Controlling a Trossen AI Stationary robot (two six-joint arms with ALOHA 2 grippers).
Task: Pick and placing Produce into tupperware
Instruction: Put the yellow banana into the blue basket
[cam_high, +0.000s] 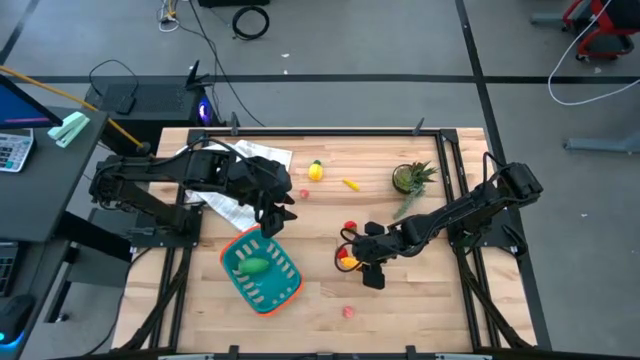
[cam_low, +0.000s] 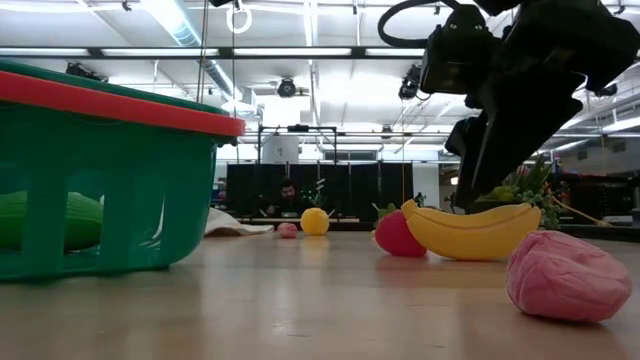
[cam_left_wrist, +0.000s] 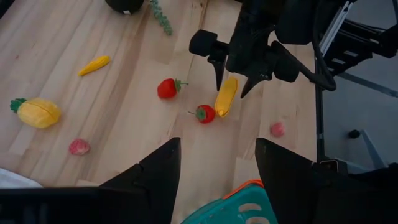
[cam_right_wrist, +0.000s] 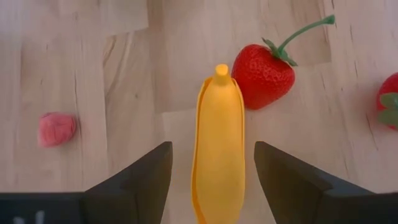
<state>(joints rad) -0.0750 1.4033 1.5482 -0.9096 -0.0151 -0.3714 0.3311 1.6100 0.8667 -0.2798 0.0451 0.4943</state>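
Yellow banana (cam_right_wrist: 217, 149) is lying on the wood well right of the tupperware (cam_high: 261, 266), its long axis running straight between our right gripper's (cam_right_wrist: 212, 180) spread fingers. We are hovering the left gripper (cam_left_wrist: 214, 180), open, over the wood just behind the tupperware.

Item count, table top:
- Tupperware (cam_high: 291, 291): 1 pc.
- Green vegetable (cam_high: 255, 267): 1.
- Banana (cam_left_wrist: 226, 96): 1.
- Pineapple (cam_left_wrist: 37, 112): 1.
- Small yellow-orange piece (cam_left_wrist: 94, 64): 1.
- Strawberries: 2, i.e. first strawberry (cam_left_wrist: 166, 88) and second strawberry (cam_left_wrist: 204, 113).
- Pink pieces: 2, i.e. first pink piece (cam_left_wrist: 79, 147) and second pink piece (cam_left_wrist: 277, 129).

Produce total: 8 pcs.

Misc.:
- Potted plant (cam_high: 408, 178): 1.
- White cloth (cam_high: 262, 158): 1.
- Grippers: 2, i.e. left gripper (cam_left_wrist: 214, 168) and right gripper (cam_left_wrist: 231, 88).
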